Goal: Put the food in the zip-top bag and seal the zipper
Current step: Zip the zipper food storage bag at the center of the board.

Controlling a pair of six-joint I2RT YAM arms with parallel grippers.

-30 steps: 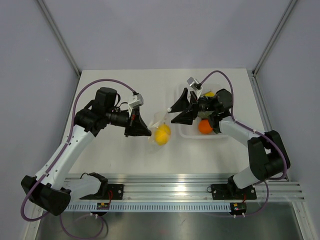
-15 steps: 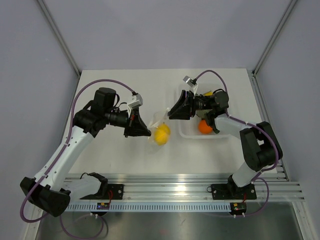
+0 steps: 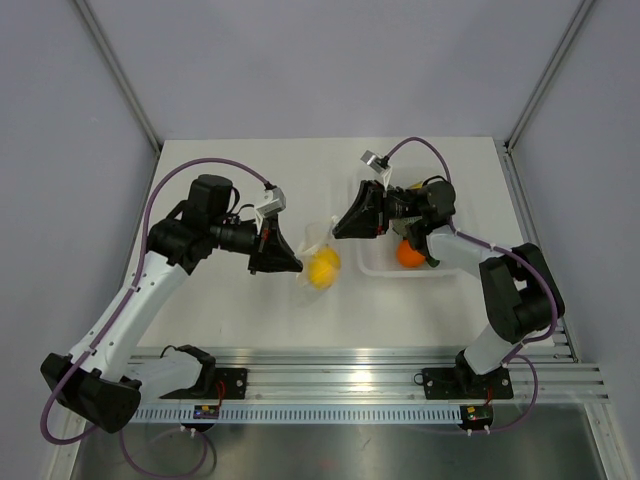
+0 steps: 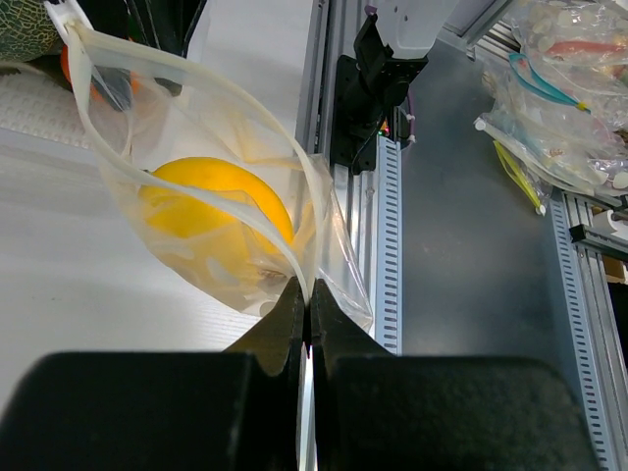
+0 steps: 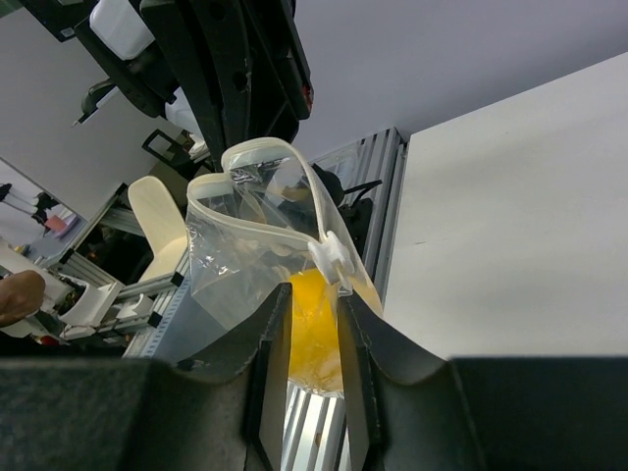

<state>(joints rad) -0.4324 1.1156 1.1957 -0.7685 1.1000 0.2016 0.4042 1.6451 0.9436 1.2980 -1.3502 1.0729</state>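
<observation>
Left gripper: jaws pressed together on the bag, pinching its mouth edge at one end.
Right gripper: at the bag's other end, jaws a narrow gap apart, with the bag's edge running between them. Whether they actually pinch it cannot be told.
Slider: small and white, on the bag's mouth edge just past the right fingertips.
Zipper: unsealed, its two strips bowed apart so the bag's mouth is an open loop between the grippers.
Bag: clear and crinkled, stretched between the two grippers above the table, mouth up, body sagging below.
Lemon: inside the bag, low in its belly and under the open mouth. In the top view it lies nearer the left gripper's end.
Tray: clear, on the table beyond the bag's right-gripper end, under the right arm.
Orange: in the tray, well apart from the bag, partly covered by the right arm.
Melon: grey-green, only a corner showing in the left wrist view, past the bag's far end.
</observation>
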